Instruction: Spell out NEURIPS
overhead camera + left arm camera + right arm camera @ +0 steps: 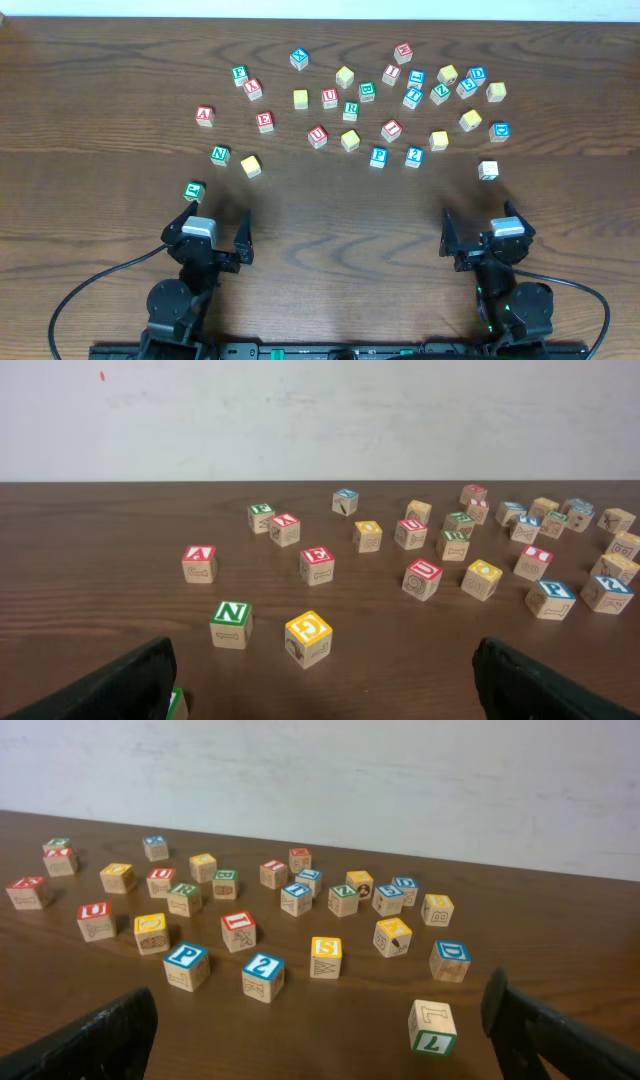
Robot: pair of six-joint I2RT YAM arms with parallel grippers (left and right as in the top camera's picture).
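The left gripper [320, 665] is held wide open with nothing between its jaws; the green N cube [231, 624] is seen just ahead of it, left of centre; the right gripper [320, 1015] is likewise spread and empty; the blue P cube [186, 965] and the yellow S cube [326, 957] are set ahead of it, apart.

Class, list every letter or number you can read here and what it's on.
"N": green N cube
"E": red E cube
"A": red A cube
"U": red U cube
"I": red I cube
"P": blue P cube
"S": yellow S cube
"2": blue 2 cube
"D": blue D cube
Farther cubes: too small to read.
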